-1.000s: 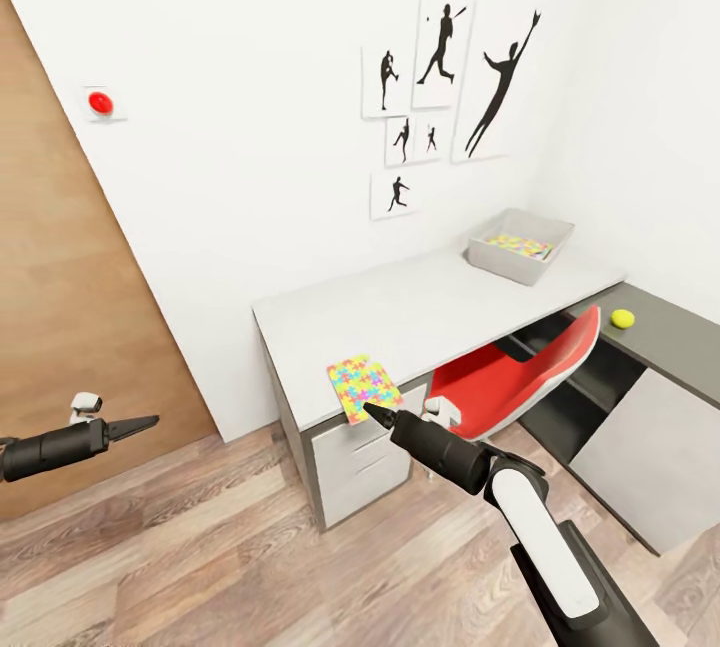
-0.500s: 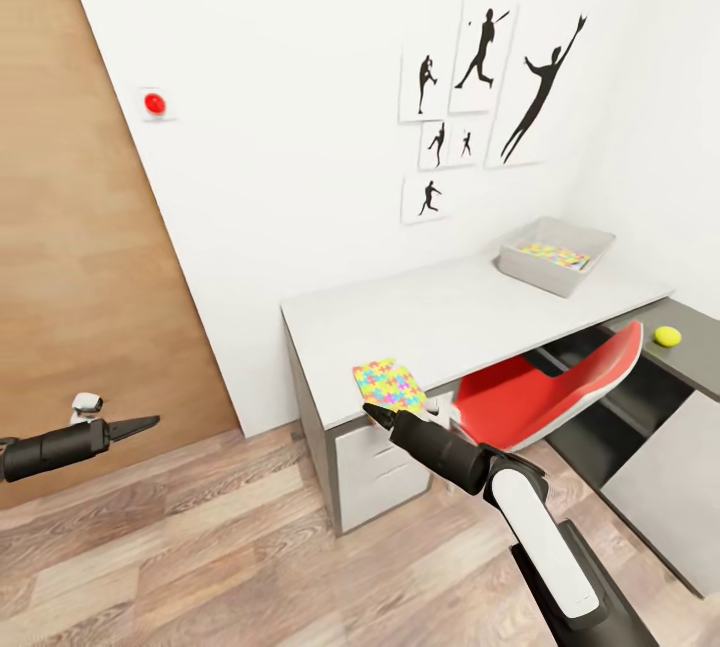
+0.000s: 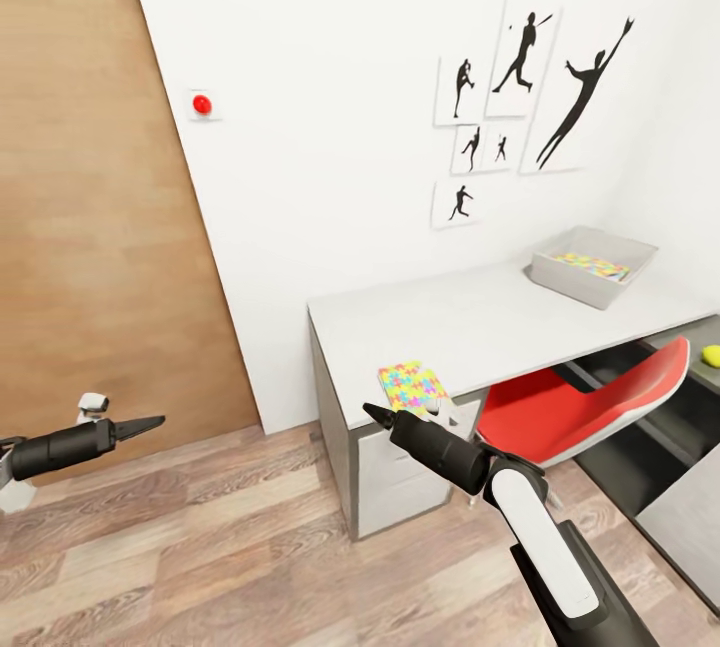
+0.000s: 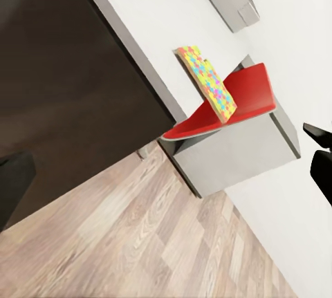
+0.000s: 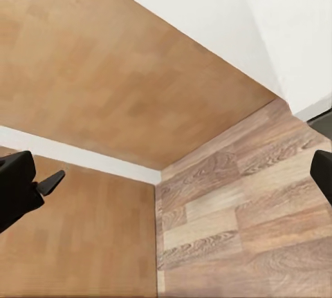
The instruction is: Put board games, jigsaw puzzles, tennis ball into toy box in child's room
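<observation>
One jigsaw puzzle [image 3: 414, 386] lies at the front edge of the pale table [image 3: 470, 322] and overhangs it a little; it also shows in the left wrist view [image 4: 207, 80]. A second jigsaw puzzle [image 3: 590, 266] lies inside the grey toy box [image 3: 560, 279] at the table's far end. The tennis ball [image 3: 712, 355] rests on the lower dark section at the right edge. My right gripper [image 3: 372, 414] hangs open and empty just in front of the near puzzle. My left gripper [image 3: 150, 422] is open and empty, far left over the floor. The board games and the bed are out of view.
A red chair [image 3: 590, 407] is tucked under the table beside a grey drawer unit [image 3: 395, 472]. A wooden door [image 3: 90, 227] fills the left wall, with a red button [image 3: 202, 105] beside it. Silhouette pictures [image 3: 520, 97] hang above the table. Wood floor [image 3: 250, 547] lies open in front.
The whole view has swung left, so table, pictures and toy box sit further right in the picture. Both arms keep their pose and both grippers stay empty.
</observation>
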Robot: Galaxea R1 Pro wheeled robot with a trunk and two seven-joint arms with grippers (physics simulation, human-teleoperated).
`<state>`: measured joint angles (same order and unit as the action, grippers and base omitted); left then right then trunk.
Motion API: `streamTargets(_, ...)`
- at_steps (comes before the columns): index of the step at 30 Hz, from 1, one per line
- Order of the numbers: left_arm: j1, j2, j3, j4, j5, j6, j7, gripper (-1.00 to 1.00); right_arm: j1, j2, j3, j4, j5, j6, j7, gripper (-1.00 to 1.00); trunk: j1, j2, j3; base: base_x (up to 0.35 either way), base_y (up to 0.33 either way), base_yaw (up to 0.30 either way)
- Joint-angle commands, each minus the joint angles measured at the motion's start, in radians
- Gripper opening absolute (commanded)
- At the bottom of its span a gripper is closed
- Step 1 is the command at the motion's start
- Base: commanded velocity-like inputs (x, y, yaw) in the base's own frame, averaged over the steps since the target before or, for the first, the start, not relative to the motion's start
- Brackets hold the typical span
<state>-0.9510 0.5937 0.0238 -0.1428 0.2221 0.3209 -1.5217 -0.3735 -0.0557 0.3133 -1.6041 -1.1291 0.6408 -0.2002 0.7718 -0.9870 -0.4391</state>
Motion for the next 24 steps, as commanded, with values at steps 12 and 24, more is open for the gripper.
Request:
streamTargets(12, -0.001, -0.010, 0.002, 0.000, -0.007, 0.010, -0.005, 1.00, -0.001, 0.000, 0.003, -0.001, -0.011, -0.001, -0.010, 1.00, 0.027, -0.050, -0.007, 0.000, 0.000, 0.180)
streamTargets(24, -0.001, -0.022, -0.001, 0.000, -0.010, 0.010, -0.004, 1.00, -0.001, 0.002, 0.004, 0.000, -0.011, -0.003, -0.010, 1.00, 0.027, -0.050, 0.010, 0.000, -0.097, 0.175)
